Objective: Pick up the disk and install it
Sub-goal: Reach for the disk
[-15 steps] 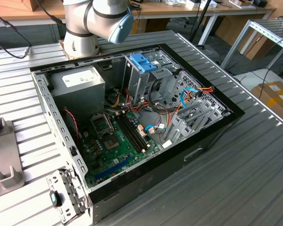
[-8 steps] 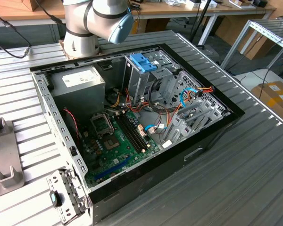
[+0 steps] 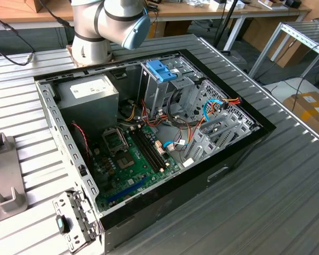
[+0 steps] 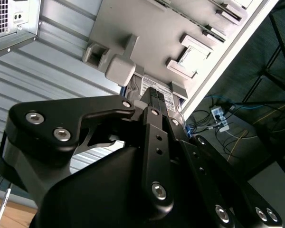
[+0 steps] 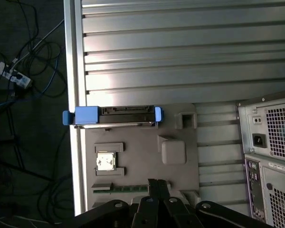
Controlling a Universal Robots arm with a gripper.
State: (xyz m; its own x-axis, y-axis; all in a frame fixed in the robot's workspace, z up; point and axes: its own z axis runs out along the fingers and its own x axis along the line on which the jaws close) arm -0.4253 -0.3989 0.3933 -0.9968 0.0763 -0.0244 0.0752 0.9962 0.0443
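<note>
The disk (image 5: pixel 115 115) stands on edge in a slot of a grey holder plate (image 5: pixel 142 142), with bright blue rails at both of its ends. My gripper (image 5: pixel 157 184) hovers over the plate's middle, close to the disk, its two black fingers pressed together and holding nothing. In the second wrist view the disk's white label (image 4: pixel 147 85) peeks out just behind my gripper (image 4: pixel 155 97). The exterior view has the open computer case (image 3: pixel 149 133) lying on its side, with the arm's base behind it.
The holder plate (image 3: pixel 5 180) lies at the exterior view's left, beside the case's rear panel (image 5: pixel 270 142). It also carries a processor chip (image 5: pixel 106 161) and a memory stick (image 5: pixel 118 188). A blue bracket (image 3: pixel 162 69) tops the metal cage. The table edge (image 5: pixel 72 71) drops to cables on the floor.
</note>
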